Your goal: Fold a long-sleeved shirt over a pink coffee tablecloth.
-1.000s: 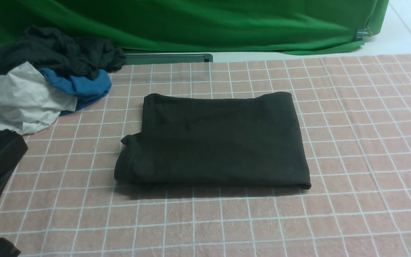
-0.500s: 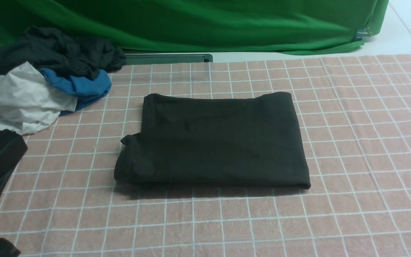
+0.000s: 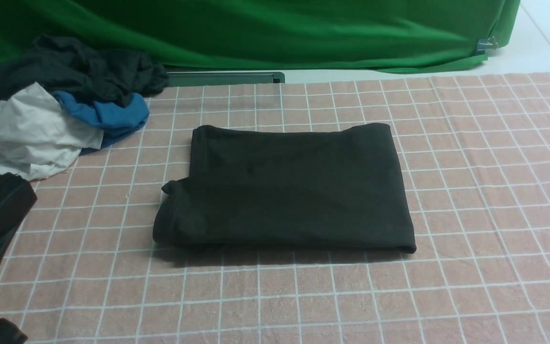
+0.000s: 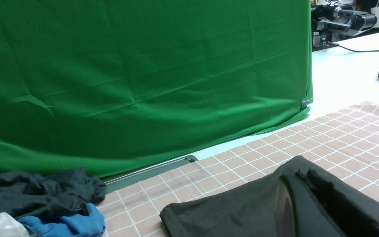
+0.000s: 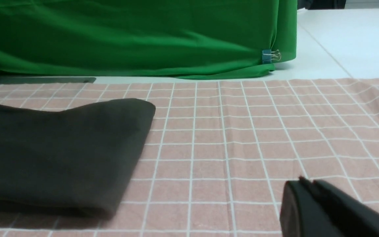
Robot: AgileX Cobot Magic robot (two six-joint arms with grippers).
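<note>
The long-sleeved shirt (image 3: 284,186) lies mid-surface on the pink coffee tablecloth (image 3: 470,191) as a compact rectangle, sleeves tucked, one lumpy corner at near left. Folding looks done, maybe w/ tidying left. Left end effector (image 4: 303,172) and right end effector (image 5: 304,181) are both closed, empty, clear of the shirt. Clothes pile (image 3: 60,105) sits far left.

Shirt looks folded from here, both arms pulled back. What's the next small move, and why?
Probably none beyond keeping both arms back. The black shirt lies as a compact folded rectangle on the pink checked cloth; the left gripper and right gripper are shut and empty. At most, tuck in the small bunched corner on the shirt's left edge.
</note>
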